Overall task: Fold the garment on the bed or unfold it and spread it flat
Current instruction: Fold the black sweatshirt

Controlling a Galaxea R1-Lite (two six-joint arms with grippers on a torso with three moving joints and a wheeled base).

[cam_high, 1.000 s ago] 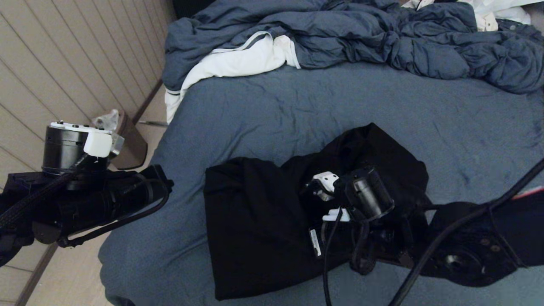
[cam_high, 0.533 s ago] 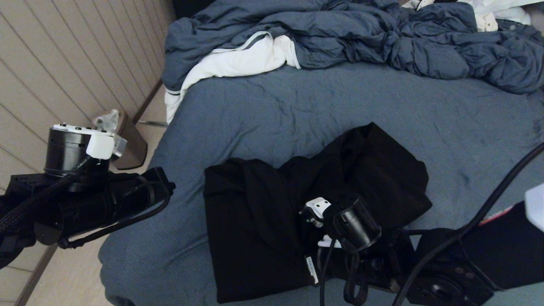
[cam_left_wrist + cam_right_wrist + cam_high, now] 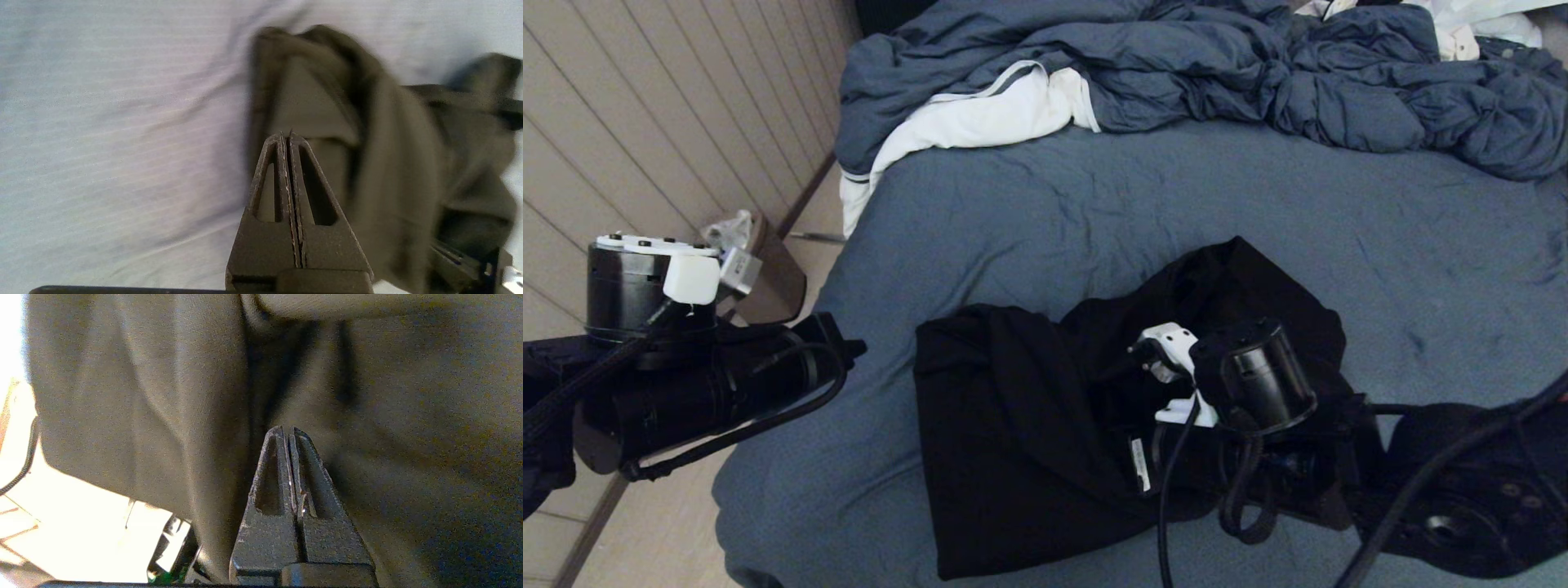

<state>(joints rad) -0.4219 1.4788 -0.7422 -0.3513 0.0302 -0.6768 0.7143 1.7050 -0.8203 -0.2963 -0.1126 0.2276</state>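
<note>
With nothing pinched, both the left gripper (image 3: 289,136) and right gripper (image 3: 289,433) hover closed, the left beside the bunched garment (image 3: 1045,425) and the right over it, likely repositioning for a fresh grasp.

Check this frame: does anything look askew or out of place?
The garment is bunched on the bed, not flat or neatly folded. A rumpled duvet and white cloth crowd the far end. Both grippers, left and right, are shut empty.
</note>
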